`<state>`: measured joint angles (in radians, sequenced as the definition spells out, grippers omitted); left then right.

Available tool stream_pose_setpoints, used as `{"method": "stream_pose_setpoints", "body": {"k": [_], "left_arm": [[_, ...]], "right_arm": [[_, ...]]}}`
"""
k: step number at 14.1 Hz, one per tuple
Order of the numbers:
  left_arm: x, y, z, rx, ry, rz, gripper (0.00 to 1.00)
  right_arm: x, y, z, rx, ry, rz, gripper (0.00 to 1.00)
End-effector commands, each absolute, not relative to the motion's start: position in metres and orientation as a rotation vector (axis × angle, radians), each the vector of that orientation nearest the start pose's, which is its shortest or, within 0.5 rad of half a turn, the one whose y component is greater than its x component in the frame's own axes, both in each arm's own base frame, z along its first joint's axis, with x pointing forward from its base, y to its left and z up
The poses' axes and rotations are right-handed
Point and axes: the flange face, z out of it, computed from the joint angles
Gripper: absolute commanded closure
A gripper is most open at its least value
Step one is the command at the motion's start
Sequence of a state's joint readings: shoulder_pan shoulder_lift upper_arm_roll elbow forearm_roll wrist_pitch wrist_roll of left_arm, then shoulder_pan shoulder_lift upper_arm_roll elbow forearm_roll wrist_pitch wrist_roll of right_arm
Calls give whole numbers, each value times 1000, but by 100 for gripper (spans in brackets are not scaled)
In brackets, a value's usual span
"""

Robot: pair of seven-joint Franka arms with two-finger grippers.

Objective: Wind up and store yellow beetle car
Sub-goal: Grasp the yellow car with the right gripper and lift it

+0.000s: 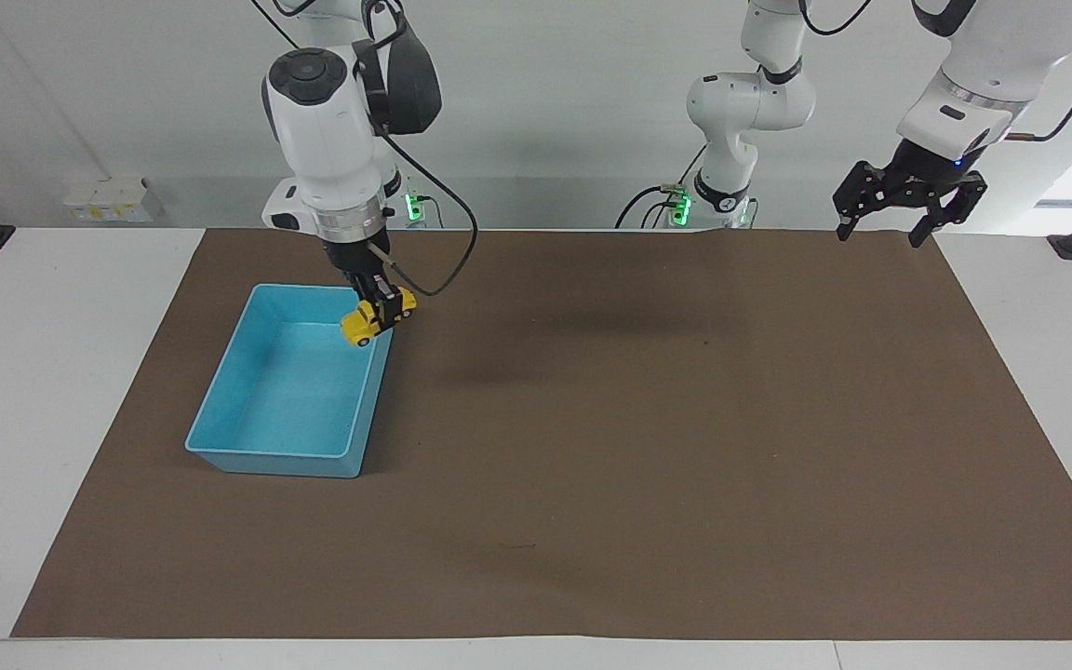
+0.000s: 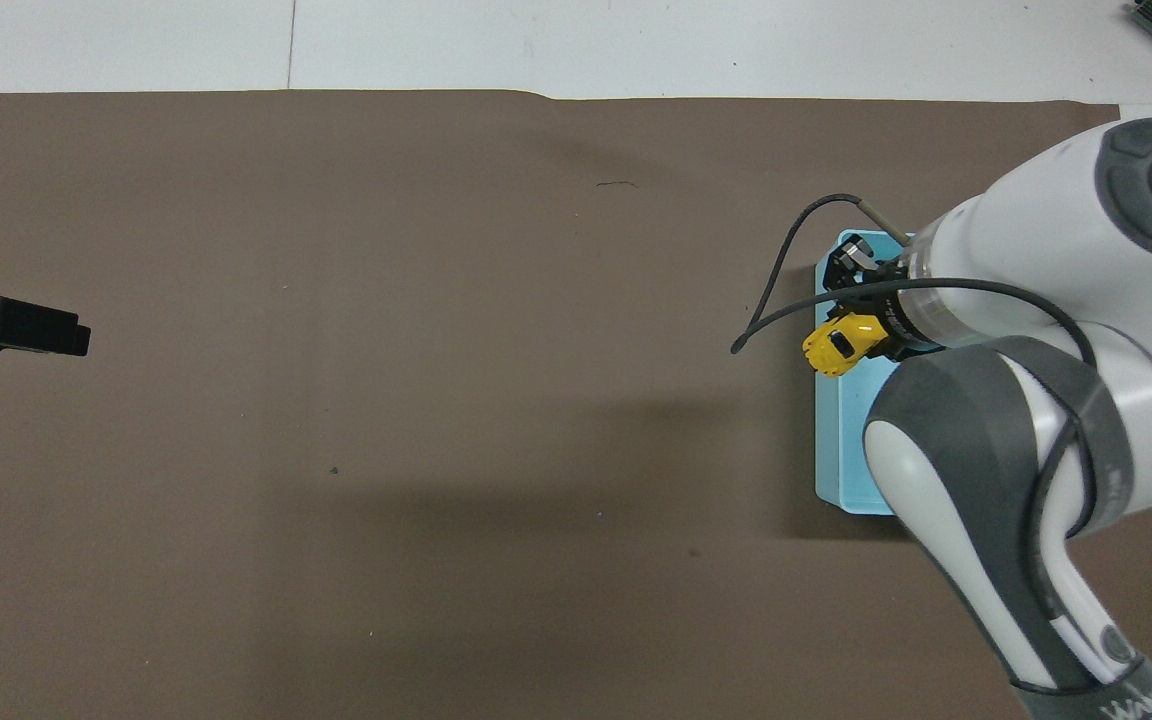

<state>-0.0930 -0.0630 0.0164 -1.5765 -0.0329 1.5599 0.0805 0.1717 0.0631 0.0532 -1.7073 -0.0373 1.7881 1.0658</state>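
Note:
The yellow beetle car hangs in the air, tilted nose-down, with my right gripper shut on it. Car and gripper are over the rim of the blue bin, at the bin's long side toward the table's middle. In the overhead view the right arm covers most of the bin. My left gripper waits open and holds nothing, raised over the mat's edge at the left arm's end of the table.
A brown mat covers most of the white table. The blue bin holds nothing that I can see. A black cable loops off the right wrist. White boxes sit by the wall at the right arm's end.

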Motion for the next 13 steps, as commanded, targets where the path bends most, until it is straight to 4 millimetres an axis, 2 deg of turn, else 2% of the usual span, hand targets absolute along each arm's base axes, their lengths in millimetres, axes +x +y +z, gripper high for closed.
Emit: {"method": "stream_pose_setpoints", "body": {"k": [1,4,8,11,13], "left_arm": [[525,-40,657,-3149,267,-66,0],[525,-40,657,-3149,267,-66,0],[525,-40,657,-3149,267,-66,0],[525,-40,657,-3149,267,-66,0],[525,-40,657,-3149,267,-66,0]], "right_arm": [[566,98,548,-2922,1105,10,100],[564,65,545,-2984,915,60,100],[547,38,526,-3053,639,15,100],[538,25,501,-3086,457,-23,100],[536,23,480,-3114,347,-37,100]]}}
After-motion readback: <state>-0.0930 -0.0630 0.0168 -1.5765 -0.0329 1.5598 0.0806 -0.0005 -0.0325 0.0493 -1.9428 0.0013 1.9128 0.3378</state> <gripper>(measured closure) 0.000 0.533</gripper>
